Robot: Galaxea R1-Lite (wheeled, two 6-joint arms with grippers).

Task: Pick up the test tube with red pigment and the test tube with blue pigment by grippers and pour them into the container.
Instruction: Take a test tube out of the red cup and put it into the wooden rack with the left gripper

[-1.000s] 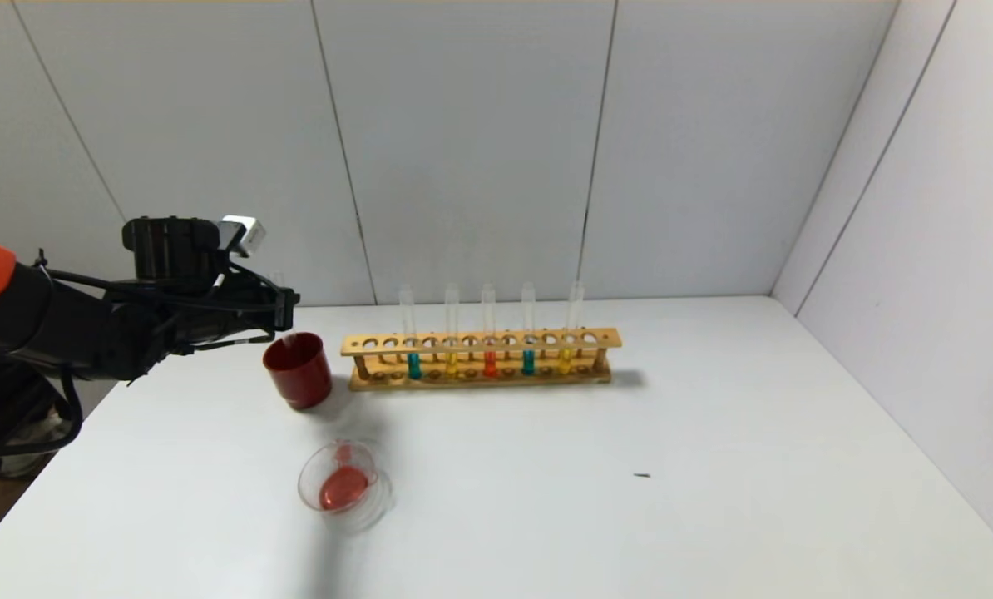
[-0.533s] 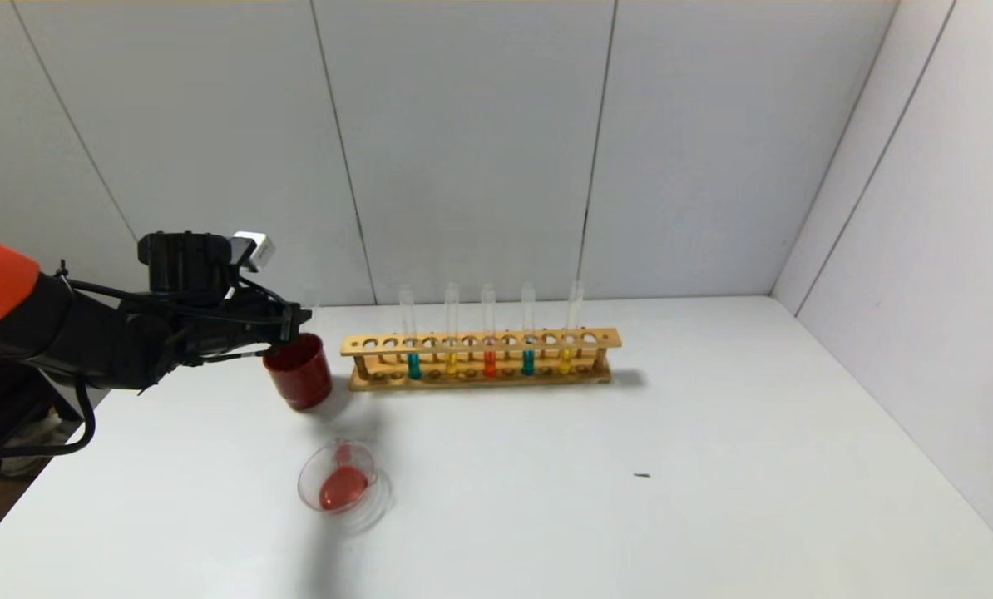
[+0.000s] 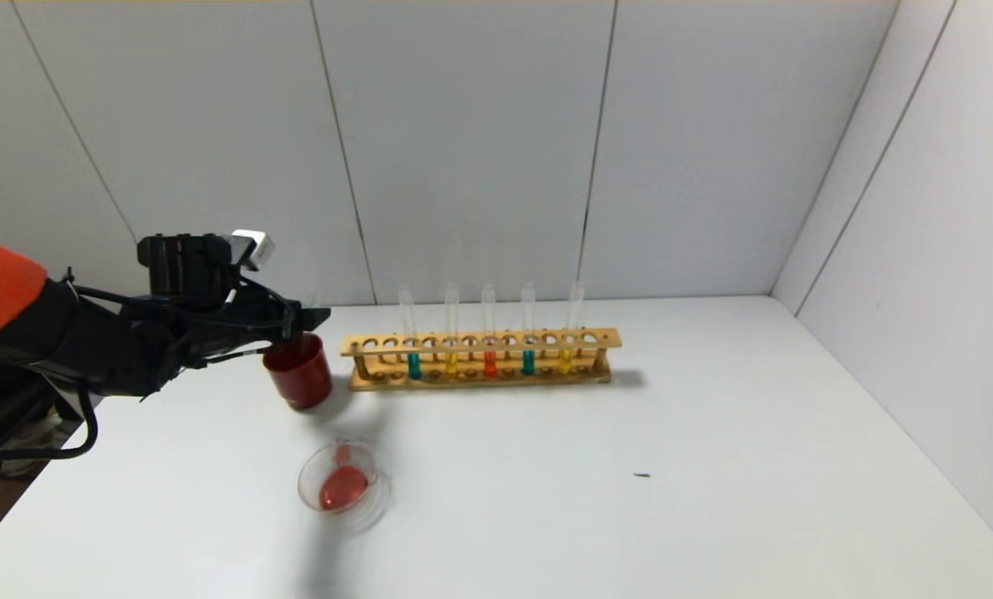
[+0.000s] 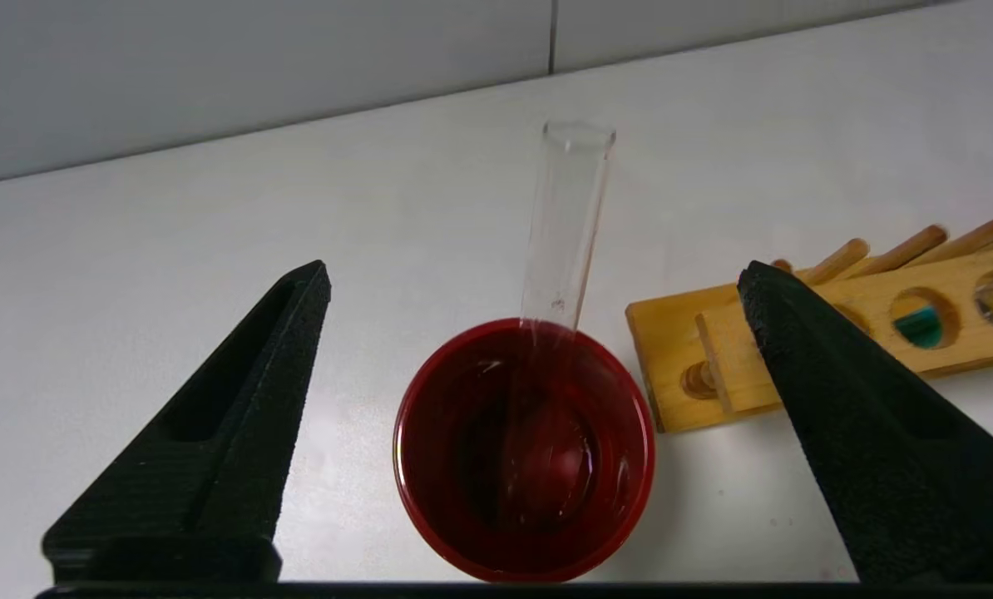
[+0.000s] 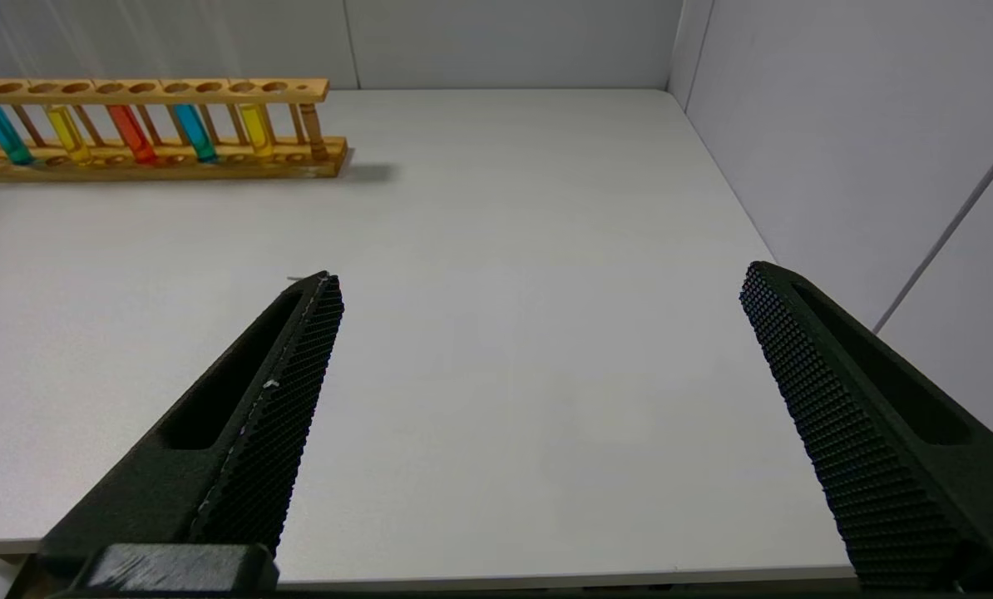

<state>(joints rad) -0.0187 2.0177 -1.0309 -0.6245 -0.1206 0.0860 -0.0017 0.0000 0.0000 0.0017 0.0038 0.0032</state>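
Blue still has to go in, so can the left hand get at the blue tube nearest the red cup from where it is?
Probably yes: the left hand is open above the red cup, and the blue tube stands at the rack's near end, nothing between.

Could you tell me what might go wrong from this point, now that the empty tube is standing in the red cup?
1. The empty test tube leans on the red cup's rim between the open left gripper's fingers; a sideways exit could tip it.
2. The wooden rack stands close beside the cup, so a swing could strike it.
3. Two teal-blue tubes invite a wrong or fumbled pick.
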